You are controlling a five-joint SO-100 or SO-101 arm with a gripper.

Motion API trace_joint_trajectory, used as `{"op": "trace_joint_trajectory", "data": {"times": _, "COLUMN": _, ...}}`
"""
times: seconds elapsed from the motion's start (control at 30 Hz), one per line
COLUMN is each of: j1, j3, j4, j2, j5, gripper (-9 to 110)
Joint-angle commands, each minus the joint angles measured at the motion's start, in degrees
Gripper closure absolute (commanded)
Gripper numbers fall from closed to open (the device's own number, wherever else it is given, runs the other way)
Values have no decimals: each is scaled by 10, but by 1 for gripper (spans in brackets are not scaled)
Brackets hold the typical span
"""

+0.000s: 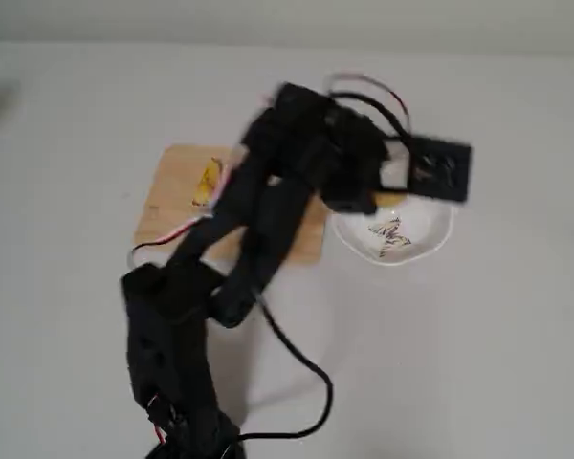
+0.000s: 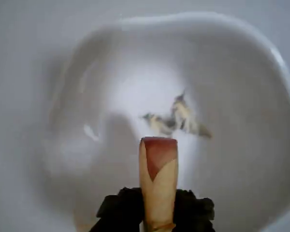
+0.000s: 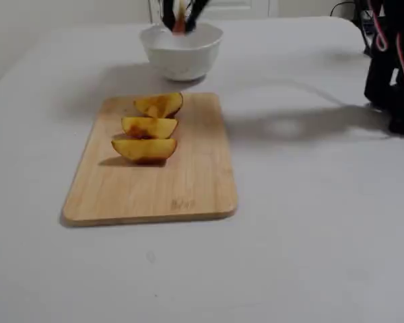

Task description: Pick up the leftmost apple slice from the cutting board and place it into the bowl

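The gripper (image 2: pixel 157 212) is clamping the apple slice (image 2: pixel 157 179) upright above the bowl (image 2: pixel 261 63), three other slices (image 3: pixel 148 128) are lying on the cutting board (image 3: pixel 188 188), and a tilted release risks bouncing it off the glossy wall.

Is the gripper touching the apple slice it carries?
Touching. In the wrist view the gripper clamps the slice on both sides, above the bowl.

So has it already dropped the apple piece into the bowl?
No, in the wrist view the gripper holds the apple slice above the bowl.
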Motion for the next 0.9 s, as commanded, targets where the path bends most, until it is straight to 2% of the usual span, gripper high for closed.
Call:
{"op": "trace_joint_trajectory", "data": {"times": 0.0, "j1": 27, "j3": -39, "j4": -19, "j2": -28, "j5": 5, "gripper": 101}}
{"op": "trace_joint_trajectory", "data": {"times": 0.1, "j1": 32, "j3": -43, "j4": -22, "j2": -43, "j5": 1, "gripper": 95}}
{"op": "trace_joint_trajectory", "data": {"times": 0.17, "j1": 29, "j3": -43, "j4": -21, "j2": -45, "j5": -6, "gripper": 85}}
{"op": "trace_joint_trajectory", "data": {"times": 0.27, "j1": 25, "j3": -45, "j4": -18, "j2": -44, "j5": -11, "gripper": 62}}
{"op": "trace_joint_trajectory", "data": {"times": 0.3, "j1": 25, "j3": -47, "j4": -16, "j2": -43, "j5": -11, "gripper": 61}}
{"op": "trace_joint_trajectory", "data": {"times": 0.37, "j1": 24, "j3": -47, "j4": -11, "j2": -36, "j5": -11, "gripper": 61}}
{"op": "trace_joint_trajectory", "data": {"times": 0.43, "j1": 21, "j3": -47, "j4": -4, "j2": -20, "j5": -11, "gripper": 68}}
{"op": "trace_joint_trajectory", "data": {"times": 0.67, "j1": -22, "j3": -47, "j4": 49, "j2": 125, "j5": -7, "gripper": 101}}
{"op": "trace_joint_trajectory", "data": {"times": 0.87, "j1": -100, "j3": -42, "j4": 120, "j2": 308, "j5": 16, "gripper": 101}}
